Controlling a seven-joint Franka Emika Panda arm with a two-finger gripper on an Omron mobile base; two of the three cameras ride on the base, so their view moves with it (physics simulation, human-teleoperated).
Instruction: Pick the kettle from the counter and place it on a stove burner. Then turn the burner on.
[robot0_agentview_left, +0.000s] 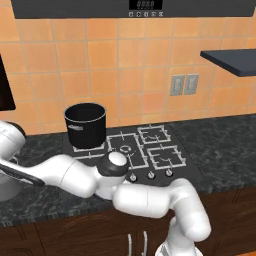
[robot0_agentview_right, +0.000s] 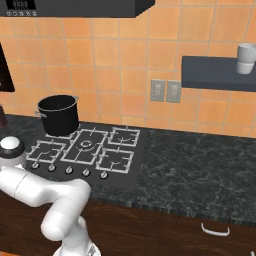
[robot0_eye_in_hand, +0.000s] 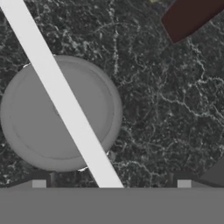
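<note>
The dark marbled bench (robot0_agentview_right: 200, 165) carries a black stove (robot0_agentview_right: 85, 150) with a tall black pot (robot0_agentview_right: 59, 115) on its rear left burner, under orange wall tiles. The kettle (robot0_eye_in_hand: 30, 127) stands on the bench directly below the hand (robot0_eye_in_hand: 111, 183), whose fingers stand wide apart and grip nothing.

Matt grey metal kettle (robot0_eye_in_hand: 61, 113); marbled black stone counter (robot0_eye_in_hand: 166, 100); matt black pot (robot0_agentview_left: 85, 125); glossy orange wall tiles (robot0_agentview_left: 120, 65)

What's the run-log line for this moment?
phase: reaching for kettle | gripper: open, above kettle, handle between fingertips | kettle: on counter, not lifted | pot: on rear-left burner
</note>
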